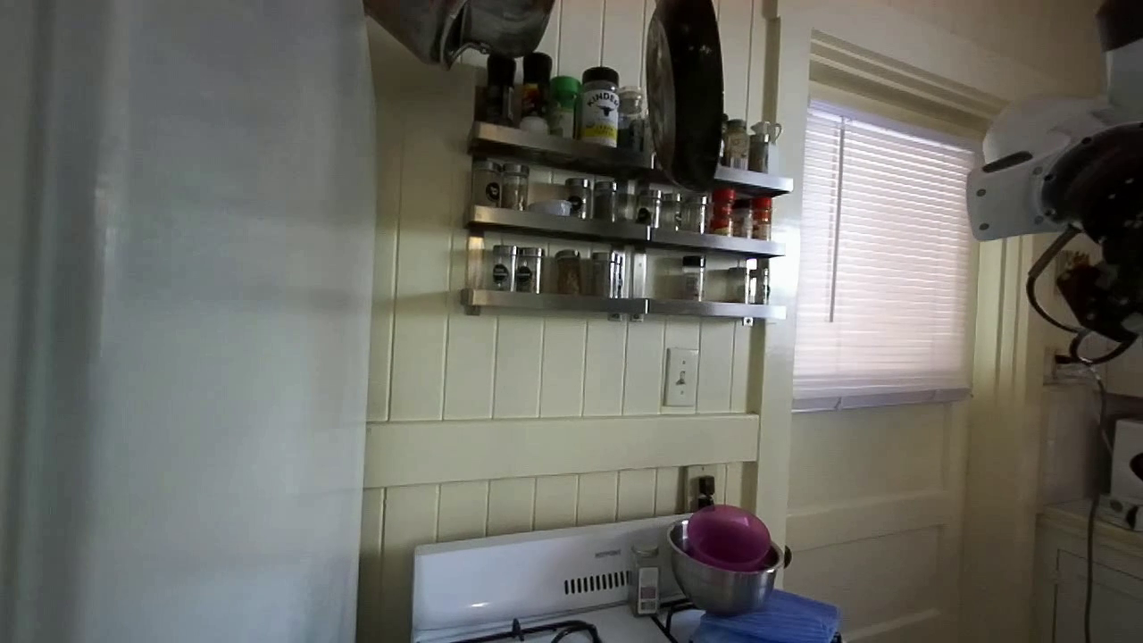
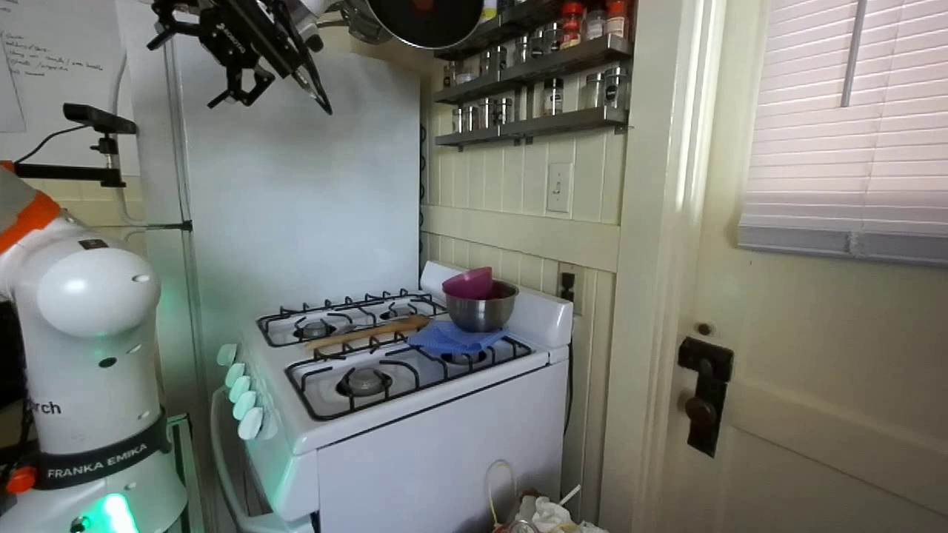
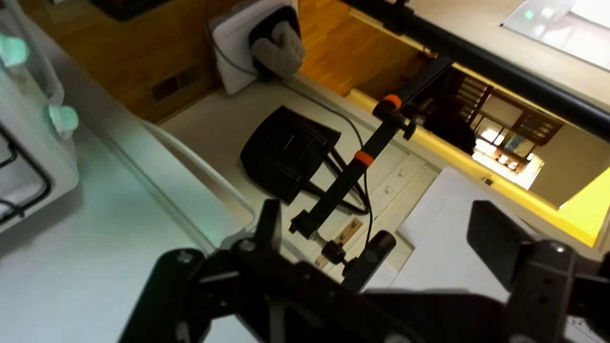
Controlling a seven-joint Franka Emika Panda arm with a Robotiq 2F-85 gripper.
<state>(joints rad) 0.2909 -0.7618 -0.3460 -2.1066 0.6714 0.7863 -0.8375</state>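
Observation:
My gripper (image 2: 185,72) is high up in front of the white refrigerator (image 2: 304,185), well above the stove. In the wrist view the gripper (image 3: 374,221) stands open, its dark fingers wide apart and nothing between them. On the stove (image 2: 437,400) a pink bowl (image 2: 468,283) leans inside a metal bowl (image 2: 481,314). Both are at the back, at a blue cloth (image 2: 453,338) spread over the grate. A wooden utensil (image 2: 368,333) lies across the stovetop. In an exterior view a small clear container (image 1: 645,580) stands beside the metal bowl (image 1: 725,585).
Spice shelves (image 2: 533,74) line the wall, with a dark pan (image 1: 686,98) hanging before them. A camera on a bracket (image 2: 100,118) juts out near the arm's base (image 2: 96,370). In the wrist view a black bar (image 3: 340,186) and a black bag (image 3: 288,150) appear beyond the fingers.

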